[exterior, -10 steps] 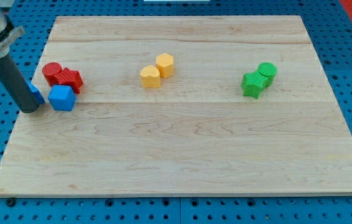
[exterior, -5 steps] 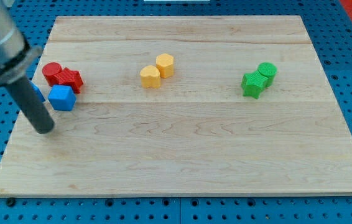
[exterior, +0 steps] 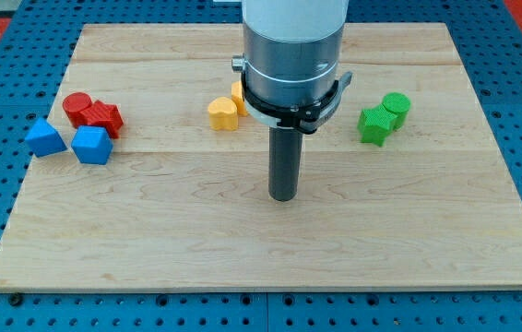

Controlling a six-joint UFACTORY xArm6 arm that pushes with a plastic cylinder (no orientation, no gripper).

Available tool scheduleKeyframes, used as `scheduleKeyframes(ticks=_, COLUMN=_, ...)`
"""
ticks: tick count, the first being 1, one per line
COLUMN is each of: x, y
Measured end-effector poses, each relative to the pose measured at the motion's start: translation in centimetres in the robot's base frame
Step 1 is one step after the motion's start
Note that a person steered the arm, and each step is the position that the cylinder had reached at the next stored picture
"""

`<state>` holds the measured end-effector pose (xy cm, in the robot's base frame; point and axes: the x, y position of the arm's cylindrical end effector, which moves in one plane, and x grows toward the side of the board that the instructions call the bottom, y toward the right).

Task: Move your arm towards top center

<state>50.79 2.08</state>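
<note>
My tip (exterior: 283, 196) rests on the wooden board (exterior: 261, 258) near its middle, below and to the right of two yellow blocks. The yellow heart-like block (exterior: 223, 113) shows fully; the yellow hexagonal block (exterior: 238, 93) is partly hidden behind my arm's body. My tip touches no block. The upper middle of the board is hidden by the arm.
At the view's left are a red cylinder (exterior: 77, 106), a red star-like block (exterior: 103, 117), a blue triangular block (exterior: 45, 137) and a blue cube-like block (exterior: 91, 145). At the right are a green star-like block (exterior: 373, 125) and a green cylinder (exterior: 396, 105).
My tip has swept from beside the blue blocks at the far left, first down a little, then right to the board's middle. The blue triangular block now shows fully. No block moved.
</note>
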Motion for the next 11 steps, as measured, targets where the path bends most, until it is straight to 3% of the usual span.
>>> scheduleKeyframes(ticks=3, x=-0.1, y=-1.0)
scheduleKeyframes(ticks=4, x=-1.4, y=-3.9)
scheduleKeyframes(ticks=6, x=-5.2, y=-8.1)
scheduleKeyframes(ticks=8, x=-13.0, y=-12.7)
scheduleKeyframes(ticks=11, x=-20.7, y=-4.4)
